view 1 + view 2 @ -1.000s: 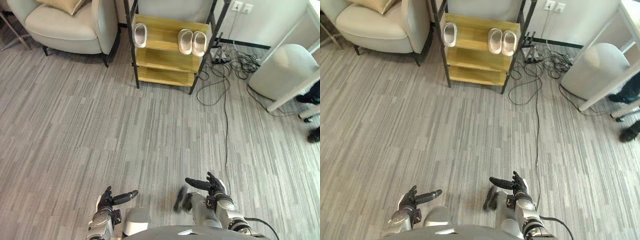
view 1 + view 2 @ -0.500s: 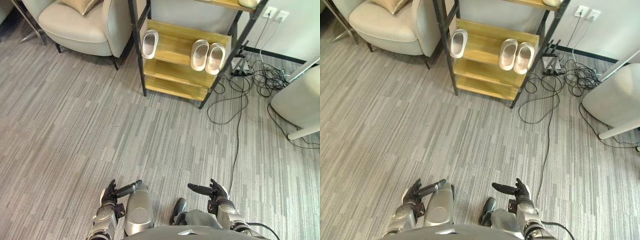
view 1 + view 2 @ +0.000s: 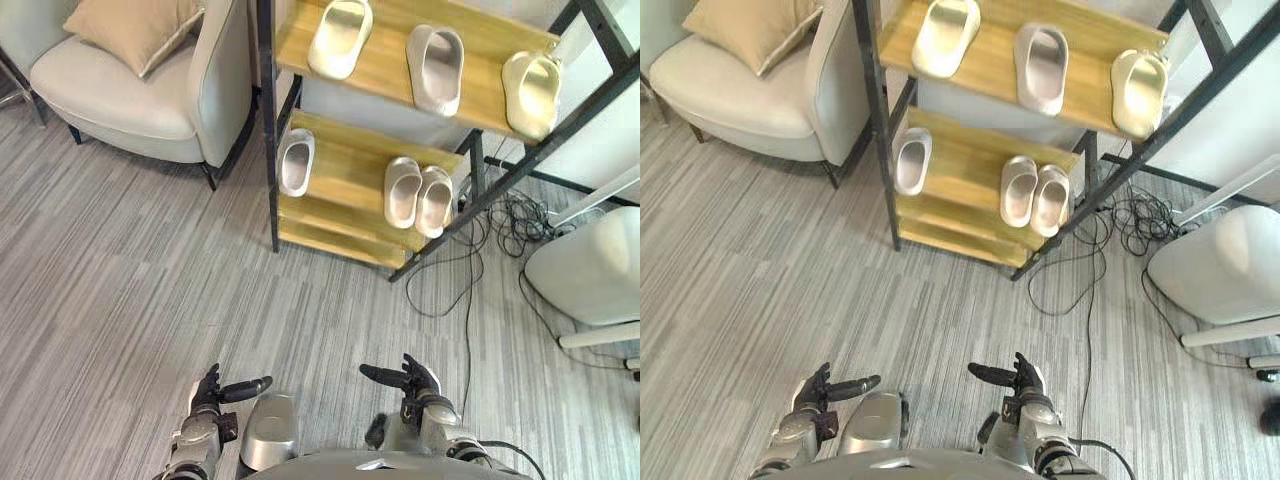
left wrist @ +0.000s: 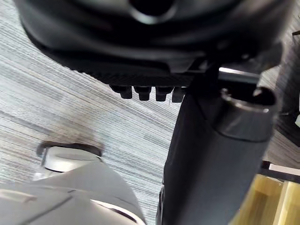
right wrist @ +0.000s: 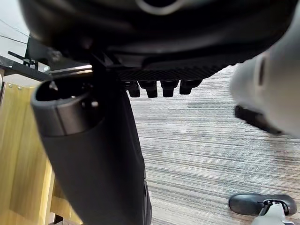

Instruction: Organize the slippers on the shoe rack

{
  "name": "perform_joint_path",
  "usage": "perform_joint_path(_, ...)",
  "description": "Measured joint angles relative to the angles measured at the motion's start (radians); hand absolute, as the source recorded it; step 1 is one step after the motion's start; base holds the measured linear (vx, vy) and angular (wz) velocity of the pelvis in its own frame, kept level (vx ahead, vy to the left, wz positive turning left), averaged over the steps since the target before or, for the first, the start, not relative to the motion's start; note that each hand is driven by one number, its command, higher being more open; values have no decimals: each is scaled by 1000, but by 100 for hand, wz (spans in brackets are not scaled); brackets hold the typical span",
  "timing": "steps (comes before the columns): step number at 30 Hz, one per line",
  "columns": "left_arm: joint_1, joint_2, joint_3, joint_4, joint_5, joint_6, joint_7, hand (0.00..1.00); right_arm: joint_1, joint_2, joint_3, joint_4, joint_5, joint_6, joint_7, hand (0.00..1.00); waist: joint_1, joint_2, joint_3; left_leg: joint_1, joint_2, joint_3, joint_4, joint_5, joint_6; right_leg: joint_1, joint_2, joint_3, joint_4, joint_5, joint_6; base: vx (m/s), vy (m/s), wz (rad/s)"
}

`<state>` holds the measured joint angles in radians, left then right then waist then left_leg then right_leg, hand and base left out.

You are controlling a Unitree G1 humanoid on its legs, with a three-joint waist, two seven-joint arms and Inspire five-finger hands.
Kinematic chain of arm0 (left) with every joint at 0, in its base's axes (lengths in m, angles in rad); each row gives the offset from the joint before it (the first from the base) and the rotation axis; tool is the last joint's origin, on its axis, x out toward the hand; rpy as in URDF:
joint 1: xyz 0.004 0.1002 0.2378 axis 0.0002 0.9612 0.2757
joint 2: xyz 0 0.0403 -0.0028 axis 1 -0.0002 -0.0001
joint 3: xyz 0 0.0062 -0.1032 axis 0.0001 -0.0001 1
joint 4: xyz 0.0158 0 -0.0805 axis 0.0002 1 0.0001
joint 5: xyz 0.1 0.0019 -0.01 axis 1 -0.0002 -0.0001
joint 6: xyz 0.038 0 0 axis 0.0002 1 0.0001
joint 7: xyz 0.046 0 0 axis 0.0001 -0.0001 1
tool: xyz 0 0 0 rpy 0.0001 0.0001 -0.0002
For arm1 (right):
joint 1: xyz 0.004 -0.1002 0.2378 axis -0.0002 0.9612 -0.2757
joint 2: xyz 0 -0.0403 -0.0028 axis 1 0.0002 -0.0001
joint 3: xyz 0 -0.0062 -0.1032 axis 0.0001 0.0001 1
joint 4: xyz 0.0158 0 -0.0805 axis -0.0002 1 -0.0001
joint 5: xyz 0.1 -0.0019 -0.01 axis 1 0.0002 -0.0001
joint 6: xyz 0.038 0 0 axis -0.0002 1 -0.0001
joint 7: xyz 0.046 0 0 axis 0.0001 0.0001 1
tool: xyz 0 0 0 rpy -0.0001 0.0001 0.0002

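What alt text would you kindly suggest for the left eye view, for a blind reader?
A wooden shoe rack holds three pale slippers on its upper shelf, a single slipper and a pair below. The robot's left hand and right hand hang empty.

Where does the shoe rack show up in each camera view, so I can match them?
Left eye view: shoe rack upper middle, right of the armchair.
Right eye view: shoe rack upper middle, beside that armchair.
Left wrist view: shoe rack, yellow wood past the left hand.
Right wrist view: shoe rack, yellow wood past the right hand.
Shared landmark: the grey striped floor.
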<state>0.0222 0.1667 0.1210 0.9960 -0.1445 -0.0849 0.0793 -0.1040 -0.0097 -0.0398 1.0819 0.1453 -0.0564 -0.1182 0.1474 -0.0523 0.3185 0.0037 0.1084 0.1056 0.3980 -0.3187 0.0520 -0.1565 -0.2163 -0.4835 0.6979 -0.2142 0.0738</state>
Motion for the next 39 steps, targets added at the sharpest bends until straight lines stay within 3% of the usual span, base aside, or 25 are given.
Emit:
perform_joint_path(2, -7, -4, 0, 1, 1, 0, -2, 100, -6, -3, 0, -6, 1, -1, 1, 100, -11, 7, 1, 23, 12, -20, -24, 0, -1, -30, 52, 4, -151, 6, -5, 337, -87, 36)
perform_joint_path(4, -9, -13, 0, 1, 1, -1, -2, 100, -16, -3, 0, -8, 1, 0, 1, 100, -18, 10, 0, 65, 25, -36, -55, -7, -33, -68, 125, 44, -412, 94, -7, 488, -181, 53)
perform_joint_path(5, 5, -15, 0, 10, 2, -1, -2, 100, -1, -3, 0, -8, 3, -1, 1, 100, -18, -13, -14, 109, 11, -48, -63, -37, -87, -68, 142, 90, -551, 290, -19, 591, -218, 61)
perform_joint_path(6, 2, -17, 8, 25, 2, -1, -7, 100, 5, -12, -1, -7, 2, -4, 0, 100, -19, 0, -19, 135, 16, -73, -63, -55, -109, -62, 146, 100, -512, 339, -116, 512, -195, 55)
perform_joint_path(9, 5, -47, 10, 31, 19, -2, -5, 100, -2, -29, -21, -7, 2, -5, 0, 100, -17, 49, -42, 119, 73, -114, -12, -45, -122, -70, 179, 75, -438, 235, -122, 375, -164, 25)
perform_joint_path(10, 6, -55, 12, 32, 21, -1, -5, 100, 0, -30, -30, -6, 2, -4, -1, 100, -18, 56, -46, 94, 83, -133, 44, -38, -135, -63, 186, 66, -432, 215, -126, 526, -270, 28)
perform_joint_path(11, 4, -55, 22, 32, 22, -1, -15, 100, 9, -29, -39, -6, 3, 0, -1, 100, -20, 66, -44, 28, 98, -164, 200, -1, -171, -29, 201, 51, -440, 189, -130, 474, -260, 27)
perform_joint_path(12, 4, -58, 23, 31, 23, -1, -15, 100, 21, -28, -39, -7, 4, 3, -2, 100, -21, 70, -41, -29, 109, -174, 348, 60, -184, 13, 214, 44, -464, 176, -134, 416, -221, 23)
perform_joint_path(13, 3, -56, 23, 30, 23, -1, -15, 100, 24, -27, -39, -7, 4, 4, -3, 100, -18, 71, -40, -67, 123, -173, 431, 79, -183, 41, 221, 42, -482, 173, -136, 363, -162, 15)
perform_joint_path(14, -1, -51, 22, 27, 24, -3, -15, 100, 37, -23, -45, -6, 6, 4, -4, 100, -14, 69, -40, -137, 146, -140, 559, 49, -182, 103, 238, 41, -531, 172, -137, 319, -94, 9)
perform_joint_path(15, -3, -50, 22, 26, 24, -4, -17, 100, 42, -21, -53, -5, 12, 4, -4, 100, -14, 65, -38, -164, 147, -126, 570, 29, -181, 129, 239, 41, -549, 173, -136, 243, -39, 4)
perform_joint_path(17, -2, -43, 21, 9, 23, -7, -16, 100, 38, -19, -57, -4, 13, 4, -10, 100, -12, 56, -36, -209, 142, -90, 489, -10, -171, 165, 234, 53, -580, 178, -128, 202, 80, -12)
perform_joint_path(19, -7, -43, 19, 8, 22, -14, -16, 100, 25, -23, -58, -3, 13, 3, -18, 100, -10, 53, -34, -230, 124, -97, 274, -21, -163, 177, 226, 75, -595, 186, -112, 175, 209, -32)
perform_joint_path(20, -8, -42, 14, 12, 22, -12, -14, 100, 12, -27, -58, -1, 13, 1, -22, 100, -13, 53, -32, -222, 94, -141, 99, 76, -164, 180, 215, 100, -595, 188, -82, 163, 267, -37)
perform_joint_path(21, -8, -40, 11, 13, 22, -11, -14, 100, 10, -24, -56, 3, 13, 0, -24, 100, -8, 38, -31, -196, 75, -127, 75, 88, -148, 184, 204, 115, -602, 190, -65, 190, 298, -24)
perform_joint_path(22, -6, -23, 2, 13, 22, -12, -12, 100, 17, -9, -48, 3, 13, 1, -23, 100, -9, 5, -44, -178, 44, -114, 43, 100, -139, 187, 180, 123, -623, 196, -49, 112, 141, -3)
perform_joint_path(28, -3, -11, -30, 30, 32, -3, -14, 100, 30, 8, -22, -6, 13, -1, -11, 100, -18, -1, -54, -133, -6, -73, 38, 89, -129, 232, 137, 170, -680, 225, -9, 72, 146, -15)
perform_joint_path(34, 15, -1, -42, 58, 58, 4, -19, 100, 81, 2, -17, -7, 13, -1, -9, 100, -44, -3, -87, -72, -7, -58, -30, 98, -110, 246, 143, 207, -698, 236, -14, -3, -9, -19)
perform_joint_path(39, 37, 1, -68, 64, 60, 6, -23, 100, 110, -28, 13, -8, 12, 1, 8, 100, -46, 4, -120, -43, -14, -43, -73, 116, -101, 260, 142, 222, -730, 257, -13, -12, -20, -10)
